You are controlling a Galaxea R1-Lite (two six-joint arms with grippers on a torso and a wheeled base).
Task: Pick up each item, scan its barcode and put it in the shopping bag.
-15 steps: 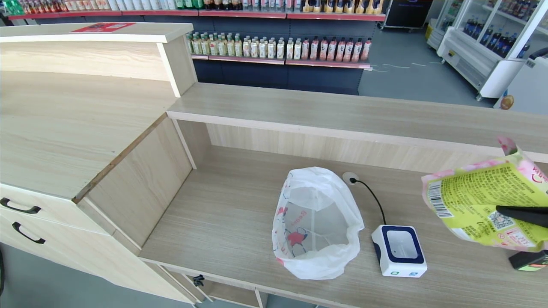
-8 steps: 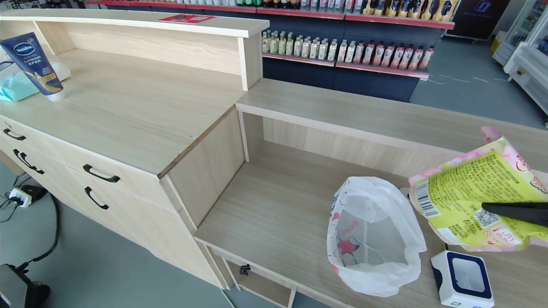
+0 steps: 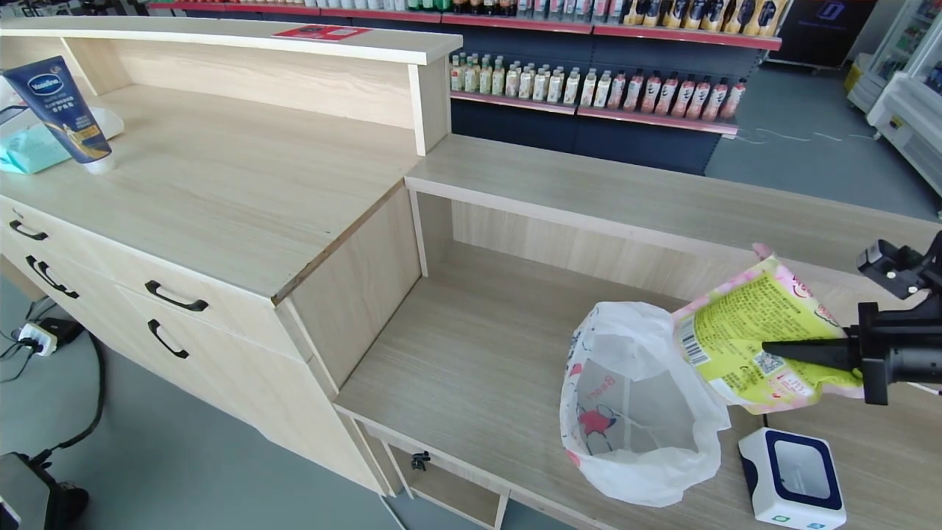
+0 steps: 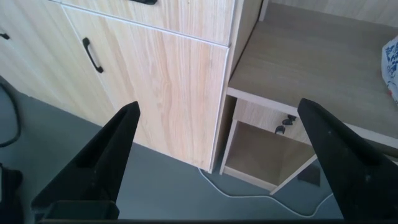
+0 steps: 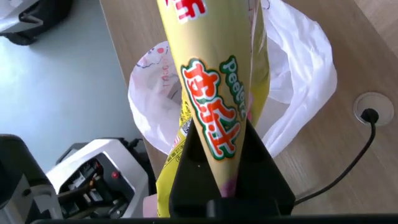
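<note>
Tube (image 3: 62, 110): upright on the upper counter, far left, with a teal packet (image 3: 26, 151) just beside it. Both well apart from the bag.
Left gripper (image 4: 217, 106): fingers spread wide with nothing between them; hangs over the floor in front of the cabinet doors.
Shopping bag (image 3: 647, 471): white plastic on the lower counter (image 3: 471, 368). Mouth open but slumped; nothing seen inside.
Snack pouch (image 3: 743, 316): in the air and tilted, barcode end over the bag's right rim, the rest reaching out past it.
Right gripper (image 3: 773, 347): clamped on the pouch's outer half.
Scanner (image 3: 791, 478): on the counter just right of the bag, window up, below the pouch.
Risk 1: only the leading end is over the mouth. Let go here, the pouch would likely tip off the rim onto the scanner or counter.
Risk 2: the rim is soft, so a low entry could fold it inward or drag the bag.
</note>
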